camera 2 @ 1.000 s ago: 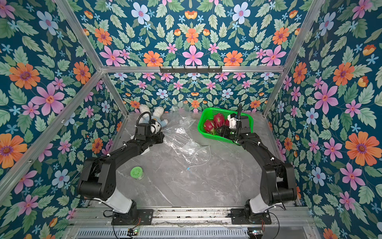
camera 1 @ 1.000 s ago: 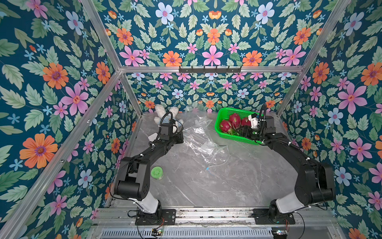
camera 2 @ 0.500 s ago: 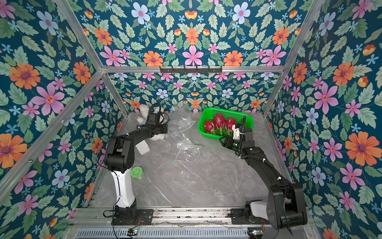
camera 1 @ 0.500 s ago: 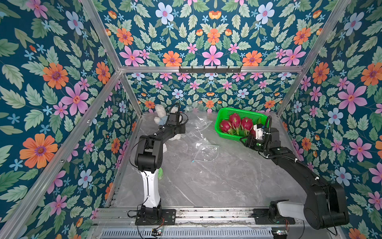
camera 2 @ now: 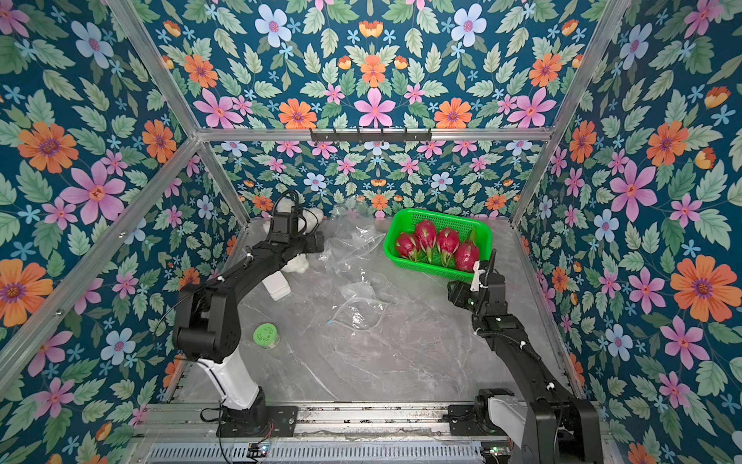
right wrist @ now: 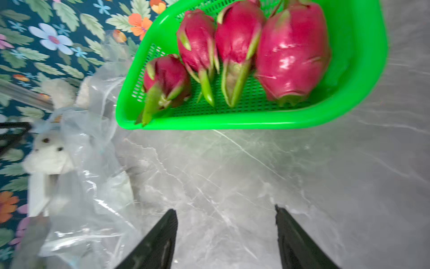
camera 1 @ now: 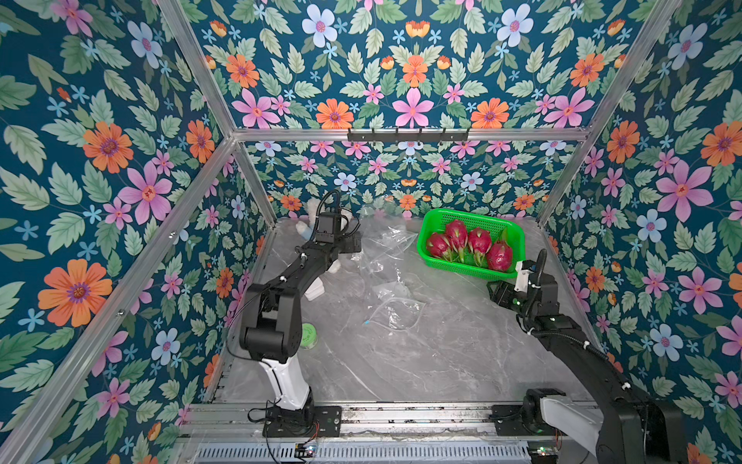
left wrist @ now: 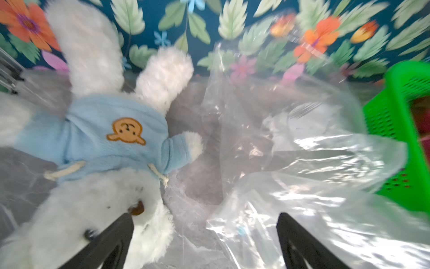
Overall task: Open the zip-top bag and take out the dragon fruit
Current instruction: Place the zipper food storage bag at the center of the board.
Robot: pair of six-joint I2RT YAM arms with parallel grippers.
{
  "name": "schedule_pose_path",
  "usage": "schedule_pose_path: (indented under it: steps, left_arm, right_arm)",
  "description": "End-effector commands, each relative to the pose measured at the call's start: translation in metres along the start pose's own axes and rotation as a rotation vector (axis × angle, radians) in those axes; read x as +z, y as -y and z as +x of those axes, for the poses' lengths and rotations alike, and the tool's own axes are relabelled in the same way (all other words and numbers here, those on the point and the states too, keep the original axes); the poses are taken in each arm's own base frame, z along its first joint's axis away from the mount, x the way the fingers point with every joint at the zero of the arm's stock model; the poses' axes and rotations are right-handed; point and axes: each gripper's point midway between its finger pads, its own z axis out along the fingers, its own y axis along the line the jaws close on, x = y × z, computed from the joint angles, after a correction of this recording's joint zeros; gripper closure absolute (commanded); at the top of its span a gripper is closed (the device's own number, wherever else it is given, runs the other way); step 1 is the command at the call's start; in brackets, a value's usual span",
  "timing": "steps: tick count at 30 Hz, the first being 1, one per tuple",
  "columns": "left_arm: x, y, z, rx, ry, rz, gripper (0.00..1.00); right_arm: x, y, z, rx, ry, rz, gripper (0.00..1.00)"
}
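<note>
Several magenta dragon fruit point(camera 1: 478, 241) point(camera 2: 447, 241) point(right wrist: 293, 53) lie side by side in the green basket point(camera 1: 469, 271) point(camera 2: 433, 273) point(right wrist: 232, 122) at the back right. The clear zip-top bag point(camera 1: 385, 257) point(camera 2: 353, 257) point(left wrist: 302, 151) point(right wrist: 88, 186) lies crumpled and slack on the table, left of the basket. My left gripper point(camera 1: 355, 243) point(left wrist: 206, 216) stands open at the bag's left edge, one finger above a plush toy, holding nothing. My right gripper point(camera 1: 492, 291) point(right wrist: 225, 208) is open over bare table just in front of the basket.
A white plush rabbit in a blue sweater point(left wrist: 104, 139) point(camera 1: 309, 209) lies in the back left corner under my left arm. A white box point(camera 2: 277, 287) and a green-lidded jar point(camera 2: 265, 335) sit on the left side. Floral walls close in the back and both sides.
My left gripper has gone from shut to wide open near the bag, with its elbow raised. My right gripper has drawn back from over the basket toward the front and opened wider.
</note>
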Motion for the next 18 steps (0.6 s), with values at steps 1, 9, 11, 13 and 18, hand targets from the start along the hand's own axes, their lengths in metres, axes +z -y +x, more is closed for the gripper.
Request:
schedule_pose_path:
  steps: [1,9,11,13,18]
  left_arm:
    - [-0.031,-0.01,-0.01,-0.049,0.101,-0.038,0.01]
    - [-0.094,-0.071,0.055,-0.105,0.217,-0.287,0.01]
    - [-0.106,-0.09,0.069,-0.104,0.266,-0.378,0.01]
    - [-0.116,-0.108,0.084,-0.102,0.317,-0.467,0.01]
    - [-0.12,-0.139,0.116,-0.079,0.371,-0.585,0.01]
  right_arm:
    - [-0.006,0.026,-0.012,-0.094,0.101,0.141,0.32]
    - [-0.004,0.06,-0.004,-0.179,0.156,0.268,0.31]
    - [0.006,0.061,-0.004,-0.197,0.194,0.251,0.31]
    - [0.015,0.061,-0.012,-0.229,0.216,0.252,0.31]
    - [0.04,0.051,-0.033,-0.315,0.305,0.202,0.31]
